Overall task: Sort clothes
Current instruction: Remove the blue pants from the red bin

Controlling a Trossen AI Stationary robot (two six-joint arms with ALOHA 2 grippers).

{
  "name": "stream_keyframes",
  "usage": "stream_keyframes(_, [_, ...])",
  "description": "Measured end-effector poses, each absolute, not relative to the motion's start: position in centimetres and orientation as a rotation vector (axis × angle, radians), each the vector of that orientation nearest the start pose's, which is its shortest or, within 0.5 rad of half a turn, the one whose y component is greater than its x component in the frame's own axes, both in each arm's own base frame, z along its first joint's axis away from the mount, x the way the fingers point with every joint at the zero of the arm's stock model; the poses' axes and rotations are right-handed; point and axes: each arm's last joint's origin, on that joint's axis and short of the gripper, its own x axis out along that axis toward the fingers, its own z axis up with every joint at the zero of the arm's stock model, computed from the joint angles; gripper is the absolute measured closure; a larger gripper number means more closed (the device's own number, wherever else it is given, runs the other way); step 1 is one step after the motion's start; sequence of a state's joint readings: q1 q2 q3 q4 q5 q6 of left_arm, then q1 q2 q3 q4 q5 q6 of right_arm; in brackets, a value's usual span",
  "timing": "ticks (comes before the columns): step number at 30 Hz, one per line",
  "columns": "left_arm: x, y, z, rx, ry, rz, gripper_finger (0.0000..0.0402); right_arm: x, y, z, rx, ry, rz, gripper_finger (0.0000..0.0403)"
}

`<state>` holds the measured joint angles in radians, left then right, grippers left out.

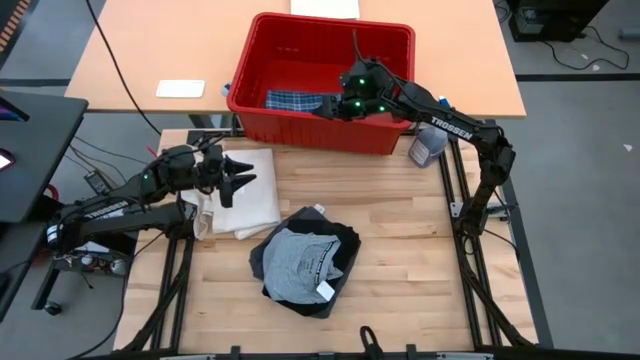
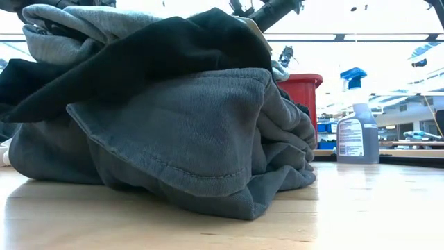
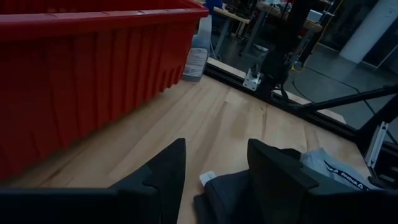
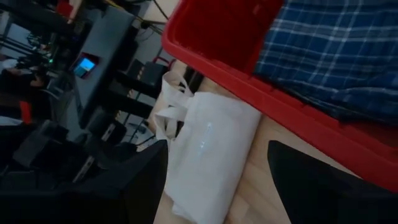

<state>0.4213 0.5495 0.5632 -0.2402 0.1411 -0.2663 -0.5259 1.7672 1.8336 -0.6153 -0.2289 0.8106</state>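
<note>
A heap of clothes lies at the middle of the wooden table: dark charcoal-grey shorts (image 1: 300,262) (image 2: 187,132) with a black piece (image 1: 342,243) (image 2: 159,55) over them and a light-grey piece on top. A blue-and-white plaid piece (image 1: 294,100) (image 4: 329,56) lies inside the red bin (image 1: 318,128) at the far edge. My right gripper (image 1: 325,108) (image 4: 217,149) hovers open above the bin's inside, beside the plaid piece. My left gripper (image 1: 240,180) (image 3: 214,149) hangs open over the cream-white tote bag (image 1: 245,195) (image 4: 205,149) at the table's left, pointing toward the heap, with nothing between its fingers.
A spray bottle (image 1: 428,148) (image 2: 357,121) (image 3: 198,53) stands at the far right, next to the bin's right end. Bare wood lies along the near edge and the right side. Behind the bin is another tabletop with a white sheet (image 1: 180,88).
</note>
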Motion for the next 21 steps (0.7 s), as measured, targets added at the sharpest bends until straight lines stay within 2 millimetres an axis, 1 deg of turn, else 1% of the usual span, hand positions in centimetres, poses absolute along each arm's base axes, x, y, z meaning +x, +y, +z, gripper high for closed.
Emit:
stream_keyframes(7, [12.4, 5.1, 28.9, -0.298, 0.118, 0.301, 0.0225, 35.0, -19.4, 40.1, 0.95, 0.246, -0.414, 0.0121])
stream_keyframes(11, [12.5, 5.1, 29.3, -0.329, 0.079, 0.299, 0.0225, 35.2, -19.5, 40.6, 0.937, 0.209, -0.37, 0.0122])
stream_keyframes(15, [12.5, 5.2, 29.5, -0.336, 0.052, 0.315, 0.0225, 35.1, -20.0, 41.3, 0.861, 0.145, -0.326, 0.0122])
stream_keyframes(17, [12.4, 5.3, 29.6, -0.342, 0.028, 0.342, 0.0225, 35.0, -20.7, 41.4, 0.81, 0.116, -0.33, 0.0122])
stream_keyframes(19, [12.4, 5.5, 29.9, -0.36, -0.009, 0.4, 0.0225, 34.6, -22.0, 41.4, 0.759, 0.088, -0.342, 0.0122])
stream_keyframes(21, [12.7, 5.9, 30.0, -0.374, -0.049, 0.464, 0.0225, 34.5, -23.5, 40.8, 0.74, 0.083, -0.348, 0.0122])
